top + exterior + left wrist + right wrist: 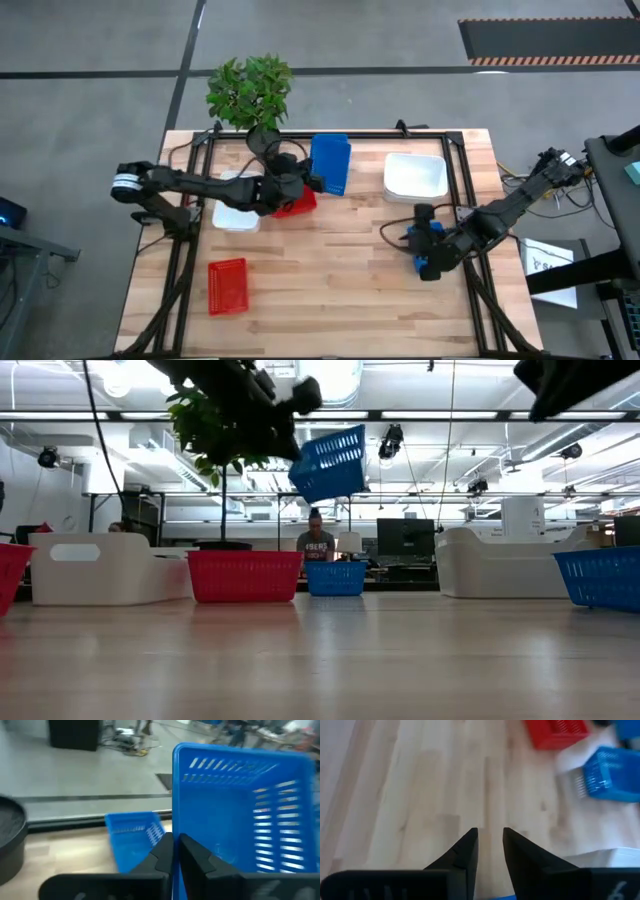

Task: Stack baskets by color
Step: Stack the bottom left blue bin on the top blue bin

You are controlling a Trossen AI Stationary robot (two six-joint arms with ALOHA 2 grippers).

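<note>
1. The pale wooden plank counter (330, 290) carries everything, with a leafy green plant in a black pot (250, 90) at its far edge.
2. My two dark arms reach in from either side: the left to the far middle, the right well above the near right part.
3. A stack of white solid-walled plastic baskets (415, 176) sits far right; another white plastic basket (232, 215) lies under my left arm, touching a red mesh basket (298, 205).
4. A lone red plastic basket (227, 286) rests near left, well apart from the others.
5. My left pincer (176, 851) is pressed together on the wall of a blue mesh plastic basket (330, 462), holding it tilted in the air above a second blue basket (335, 577) on the counter.
6. My right pincer (490, 847) hangs over a third small blue basket (428, 252); whether its fingers grip it, I cannot tell.
7. Risk: held by one thin wall and tilted, the lifted basket could swing, catch the lower rim and sit crooked.
</note>
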